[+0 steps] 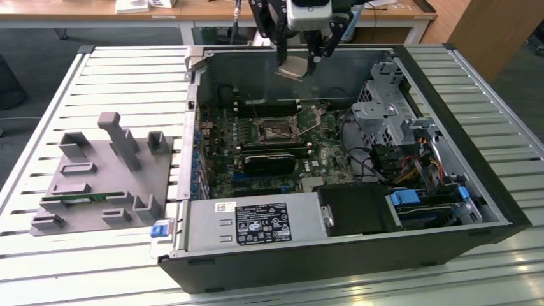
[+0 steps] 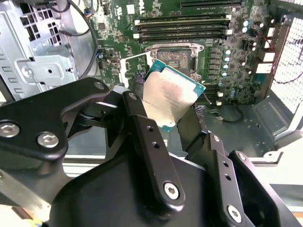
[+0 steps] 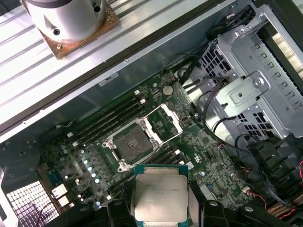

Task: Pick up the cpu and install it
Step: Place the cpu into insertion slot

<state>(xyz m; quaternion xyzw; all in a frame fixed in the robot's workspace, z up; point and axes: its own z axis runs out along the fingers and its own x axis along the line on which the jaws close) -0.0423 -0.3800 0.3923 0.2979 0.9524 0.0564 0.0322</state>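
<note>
Two fingers of our gripper (image 1: pixel 297 62) pinch the cpu (image 1: pixel 293 67) by its edges, in the upper middle of the exterior view, tilted above the open computer case (image 1: pixel 340 268). We see the open socket (image 1: pixel 274 129) on the motherboard (image 1: pixel 327 156) lower down in that frame, well apart from the chip

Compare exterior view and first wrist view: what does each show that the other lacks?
Exterior view: the grey tray with upright posts, beside the computer case. First wrist view: a round metal part on a copper-coloured plate outside the case. Both: the cpu held in the gripper over the open case, and the empty socket.
</note>
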